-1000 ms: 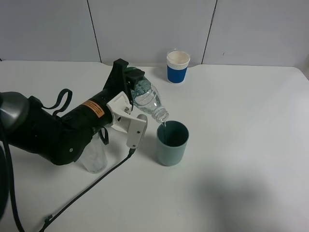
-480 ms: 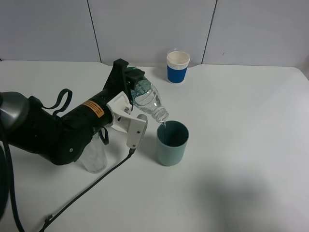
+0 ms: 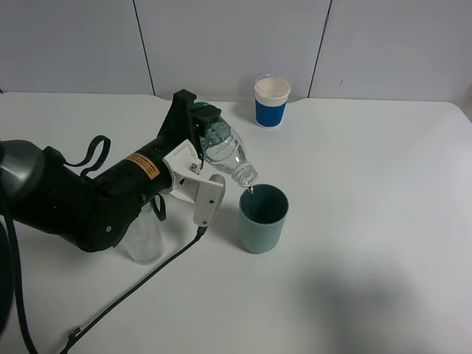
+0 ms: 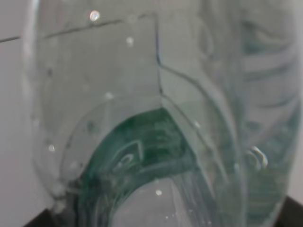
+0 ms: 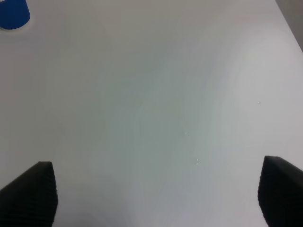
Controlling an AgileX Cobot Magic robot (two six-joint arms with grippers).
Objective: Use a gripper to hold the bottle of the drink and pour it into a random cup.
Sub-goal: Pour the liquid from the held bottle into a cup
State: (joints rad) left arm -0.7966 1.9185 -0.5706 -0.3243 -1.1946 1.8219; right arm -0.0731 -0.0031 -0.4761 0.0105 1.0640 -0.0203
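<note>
The clear bottle of the drink point(image 3: 225, 151) with its dark green label hangs tilted, neck down, with its mouth over the rim of the teal-green cup point(image 3: 262, 221). A thin stream of liquid runs from the mouth into the cup. My left gripper point(image 3: 198, 137) is shut on the bottle's lower body, left of and above the cup. In the left wrist view the bottle point(image 4: 156, 123) fills the picture. My right gripper point(image 5: 156, 198) stands open over bare table, its two black fingertips point(image 5: 28, 194) far apart with nothing between them.
A clear tumbler point(image 3: 144, 236) stands under my left arm, left of the cup. A blue paper cup with a white rim point(image 3: 271, 102) stands at the back, also seen as the blue cup point(image 5: 13, 13). A black cable point(image 3: 140, 284) trails across the front left.
</note>
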